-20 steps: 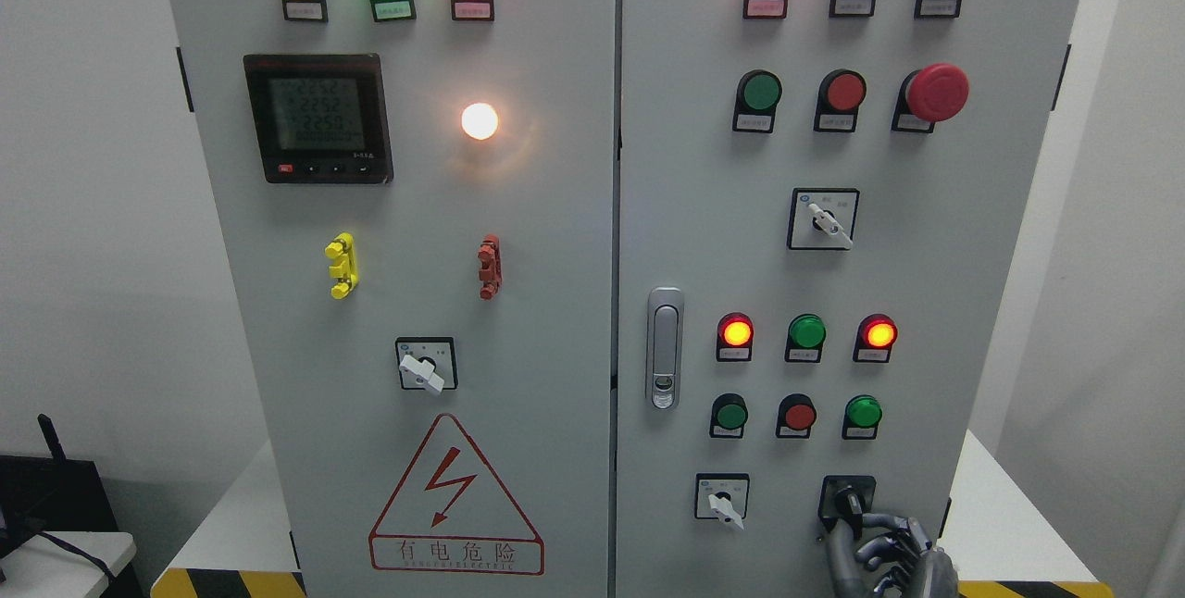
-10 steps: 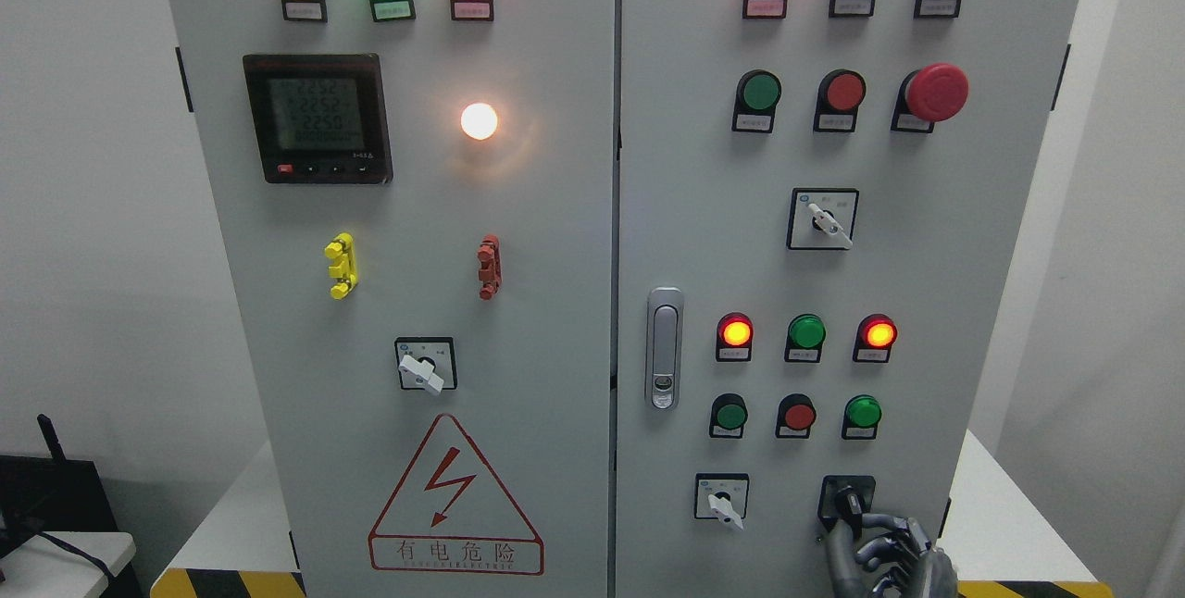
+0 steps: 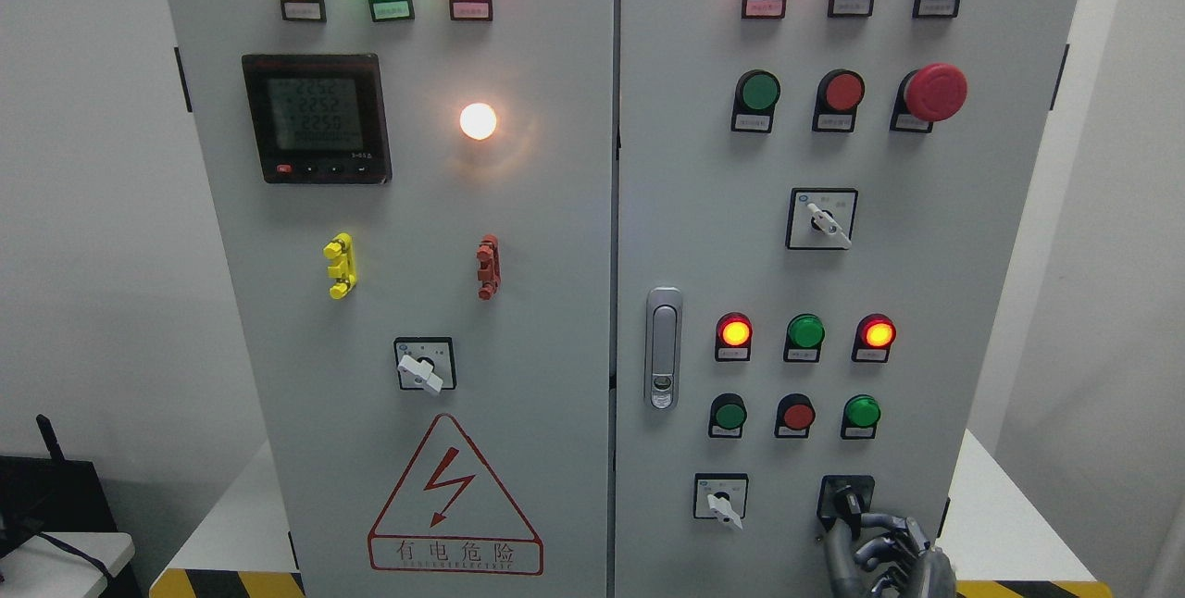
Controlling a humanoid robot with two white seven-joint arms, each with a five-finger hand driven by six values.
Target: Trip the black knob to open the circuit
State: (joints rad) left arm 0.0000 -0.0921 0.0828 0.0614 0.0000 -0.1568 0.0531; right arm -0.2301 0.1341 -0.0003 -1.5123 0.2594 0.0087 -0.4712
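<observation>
The right hand (image 3: 889, 554) comes up from the bottom edge at the lower right, and its metal fingers (image 3: 844, 550) are curled around the black knob (image 3: 844, 498), which sits on a black square plate at the lowest right corner of the right cabinet door (image 3: 926, 283). One finger goes up along the left of the knob and another lies across it from the right, so the knob is pinched between them; the other fingers are folded below. How firmly they grip the knob I cannot tell.

Just left of the fingers, at the same height, is a white selector switch (image 3: 720, 498) on a white plate, its lever pointing down to the right. Above the fingers is a row of three push buttons (image 3: 796, 416), green, red, green, and over them three indicator lamps (image 3: 805, 333): the outer two glow red-orange, the middle one is green and not bright. Left of these stands the grey door latch (image 3: 663, 348).

Higher above the hand is another selector switch (image 3: 822, 219), then a row with a green button, a red button and the big red emergency stop button (image 3: 935, 92).

Far to the left of the fingers, on the left door, there is the red high-voltage warning triangle (image 3: 455, 498), a third selector switch (image 3: 424, 365), a yellow clip (image 3: 340, 266) and a red clip (image 3: 488, 267), a digital meter (image 3: 317, 118) and a bright white lamp (image 3: 478, 121).
</observation>
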